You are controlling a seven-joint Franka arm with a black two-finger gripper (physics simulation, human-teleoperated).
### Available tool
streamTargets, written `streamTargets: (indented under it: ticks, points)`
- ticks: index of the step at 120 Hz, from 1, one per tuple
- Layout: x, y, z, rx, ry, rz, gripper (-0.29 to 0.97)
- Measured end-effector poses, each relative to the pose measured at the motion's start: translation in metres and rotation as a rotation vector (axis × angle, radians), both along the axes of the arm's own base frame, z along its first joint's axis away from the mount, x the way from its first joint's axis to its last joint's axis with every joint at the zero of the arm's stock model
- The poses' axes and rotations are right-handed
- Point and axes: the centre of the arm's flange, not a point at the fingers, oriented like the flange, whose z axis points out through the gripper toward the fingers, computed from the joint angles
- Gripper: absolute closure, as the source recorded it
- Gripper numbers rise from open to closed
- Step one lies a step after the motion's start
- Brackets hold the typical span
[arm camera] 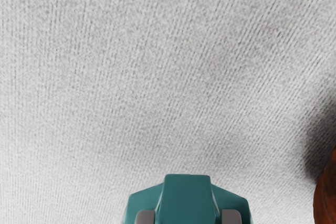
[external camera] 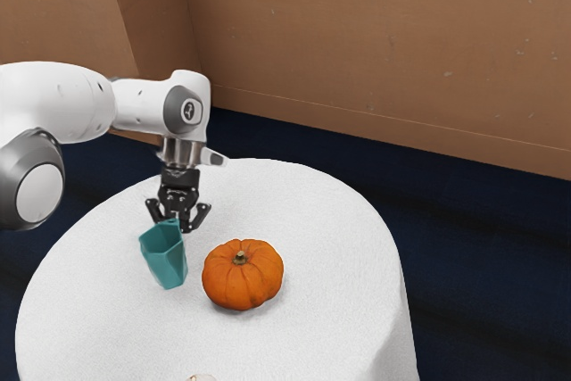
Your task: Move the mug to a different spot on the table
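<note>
Directly under the pincer [external camera: 181, 220], find the teal mug [external camera: 164, 258], slightly tilted and seemingly nipped at its upper part between narrowly closed fingers [arm camera: 145, 217], close upon the tabletop [external camera: 321, 220], with the pumpkin [external camera: 243, 273] just beside it, so carry away from that side.

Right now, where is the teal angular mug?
The teal angular mug is directly below the hand, at the exterior view's left of the orange pumpkin, close beside it.

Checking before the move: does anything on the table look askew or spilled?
The mug looks tilted rather than upright, right under the gripper and next to the pumpkin. Nothing looks spilled or damaged.
</note>
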Motion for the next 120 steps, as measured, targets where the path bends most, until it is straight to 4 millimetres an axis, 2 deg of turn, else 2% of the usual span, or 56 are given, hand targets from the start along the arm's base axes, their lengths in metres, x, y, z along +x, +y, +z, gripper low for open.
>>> streamTargets:
  ticks: [39,84,96,120]
  points:
    - [-0.005,-0.001,-0.028,0.038,0.034,0.103,0.78]
    - [0.001,-0.008,-0.031,0.010,-0.004,0.186,0.78]
    - [-0.004,-0.003,-0.038,0.006,-0.002,0.204,0.76]
    - [-0.005,0.004,-0.038,0.004,-0.012,0.219,0.75]
